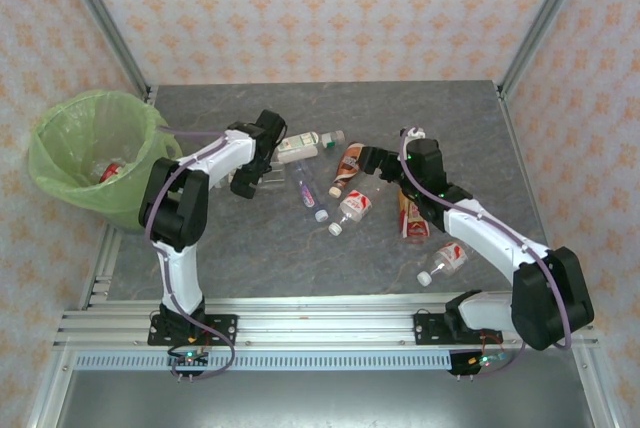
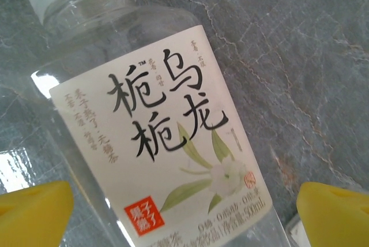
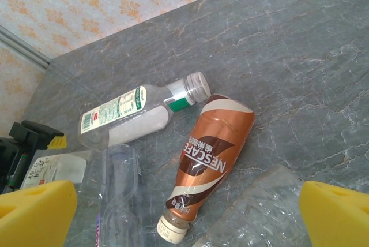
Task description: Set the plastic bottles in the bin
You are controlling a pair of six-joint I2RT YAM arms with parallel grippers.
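The left gripper, jaws released wide, hangs over a white-labelled bottle lying on the grey bench. The right gripper, also released, faces a brown bottle just ahead. The green-lined bin stands off to the left gripper's left.
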